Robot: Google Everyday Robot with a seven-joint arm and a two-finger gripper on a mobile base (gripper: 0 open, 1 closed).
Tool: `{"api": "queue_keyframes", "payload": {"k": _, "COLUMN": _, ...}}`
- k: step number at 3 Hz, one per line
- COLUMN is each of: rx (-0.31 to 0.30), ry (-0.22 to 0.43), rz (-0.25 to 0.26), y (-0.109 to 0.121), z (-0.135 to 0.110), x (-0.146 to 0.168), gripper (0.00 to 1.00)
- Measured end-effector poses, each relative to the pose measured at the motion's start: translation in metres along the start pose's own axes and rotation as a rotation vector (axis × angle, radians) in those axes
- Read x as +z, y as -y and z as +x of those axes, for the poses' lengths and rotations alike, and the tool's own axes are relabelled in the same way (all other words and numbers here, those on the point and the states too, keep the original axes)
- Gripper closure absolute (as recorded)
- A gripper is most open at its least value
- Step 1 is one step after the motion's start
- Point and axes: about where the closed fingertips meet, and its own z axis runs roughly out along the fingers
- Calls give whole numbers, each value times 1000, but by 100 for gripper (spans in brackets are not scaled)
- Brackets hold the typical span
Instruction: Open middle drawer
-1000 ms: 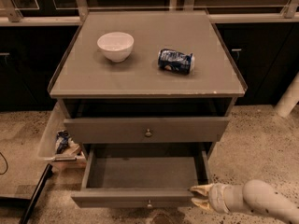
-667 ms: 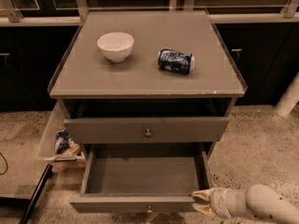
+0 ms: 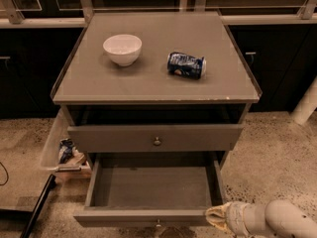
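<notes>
Camera view: looks down on a grey cabinet, surface [image 3: 148, 86] carrying a white bowl [image 3: 122, 48] and a blue can [image 3: 186, 65] lying on its side, the two well apart. The upper drawer [image 3: 119, 139] sits a little way out, round knob [image 3: 157, 141] at centre. The middle drawer [image 3: 124, 217] is right below it, pulled far out toward the camera, inside bare, its own small knob [image 3: 157, 224] just visible at the bottom edge of the front. The end effector [image 3: 212, 216] is at the drawer's front right corner, touching or just beside the front panel, well off from the knob; cannot tell if it is spread or pressed together. Task looks essentially done, the drawer is open. Risks from here, as a judgement: contact is at the corner and not the centre, so any more pull would load one side and could rack or jam the drawer on its runners. More travel could also run it to its stop and jolt the cabinet, and the can would roll easily. Backing out carelessly could catch the front lip and drag the drawer or nudge it back in. Arm pose: the pale forearm [image 3: 285, 221] comes in low from the lower right, near level, wrist pointing left at the corner, sitting about level with the drawer front. A clear bin [image 3: 52, 145] with some clutter stands on the floor left of the cabinet, away from the arm.
</notes>
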Motion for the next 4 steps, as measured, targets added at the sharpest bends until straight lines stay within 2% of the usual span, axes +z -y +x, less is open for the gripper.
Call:
{"api": "queue_keyframes", "payload": {"k": 3, "rx": 0, "ry": 0, "rz": 0, "y": 0, "z": 0, "x": 0, "gripper": 12}}
{"api": "queue_keyframes", "payload": {"k": 4, "rx": 0, "ry": 0, "rz": 0, "y": 0, "z": 0, "x": 0, "gripper": 0}}
